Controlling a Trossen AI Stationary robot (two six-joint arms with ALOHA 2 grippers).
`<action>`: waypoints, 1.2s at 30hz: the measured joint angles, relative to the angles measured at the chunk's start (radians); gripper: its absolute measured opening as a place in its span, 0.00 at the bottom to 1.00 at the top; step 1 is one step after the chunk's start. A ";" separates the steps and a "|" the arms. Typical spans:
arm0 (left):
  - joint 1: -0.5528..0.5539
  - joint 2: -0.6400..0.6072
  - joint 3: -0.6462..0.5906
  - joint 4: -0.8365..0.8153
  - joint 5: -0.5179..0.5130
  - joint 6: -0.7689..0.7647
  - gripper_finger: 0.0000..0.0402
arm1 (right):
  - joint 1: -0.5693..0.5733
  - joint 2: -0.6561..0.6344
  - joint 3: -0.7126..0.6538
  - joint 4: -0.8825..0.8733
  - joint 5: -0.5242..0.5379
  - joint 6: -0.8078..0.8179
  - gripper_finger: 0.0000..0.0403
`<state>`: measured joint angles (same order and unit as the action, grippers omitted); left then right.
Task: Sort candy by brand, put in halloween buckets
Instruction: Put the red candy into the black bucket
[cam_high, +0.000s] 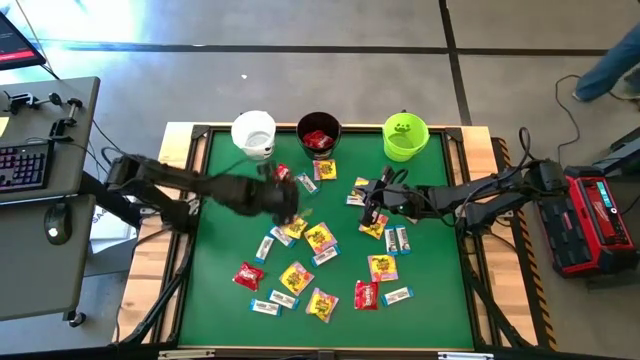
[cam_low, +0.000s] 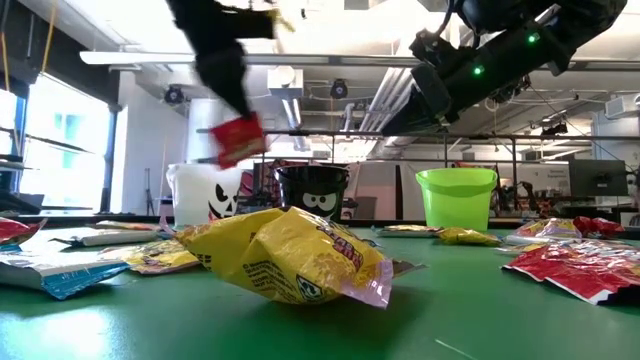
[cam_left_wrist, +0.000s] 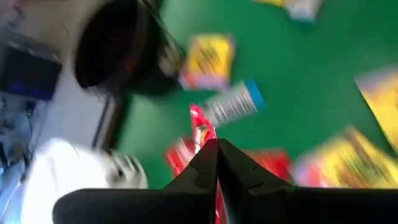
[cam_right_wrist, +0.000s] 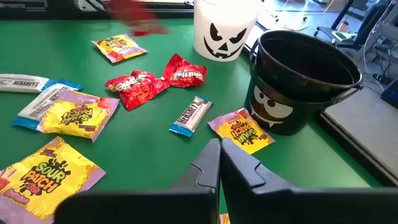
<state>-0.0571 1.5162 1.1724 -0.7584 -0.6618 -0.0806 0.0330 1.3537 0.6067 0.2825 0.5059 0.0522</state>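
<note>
While airborne, a red packet seemingly sits pinched in the left end effector.

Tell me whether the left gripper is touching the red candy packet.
Touching. The left wrist view shows the left gripper shut on the red candy packet, pinched between its fingertips; the low view shows that packet hanging under the arm above the table.

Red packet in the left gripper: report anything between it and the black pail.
Nothing visible. The left gripper holds the red wrapped candy packet lifted off the table, short of the round black pail.
</note>
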 joint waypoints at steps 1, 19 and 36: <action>0.037 0.000 0.001 0.063 0.003 0.056 0.00 | 0.000 0.000 0.000 0.003 0.000 -0.001 0.00; 0.500 0.140 0.032 0.700 0.344 0.510 0.00 | -0.009 0.000 0.000 0.043 0.010 0.001 0.00; 0.555 0.335 0.125 0.643 0.505 0.546 0.00 | -0.053 0.000 0.000 0.029 -0.030 0.020 0.00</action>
<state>0.4976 1.8515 1.2972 -0.1158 -0.1568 0.4657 -0.0198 1.3537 0.6067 0.3118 0.4762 0.0722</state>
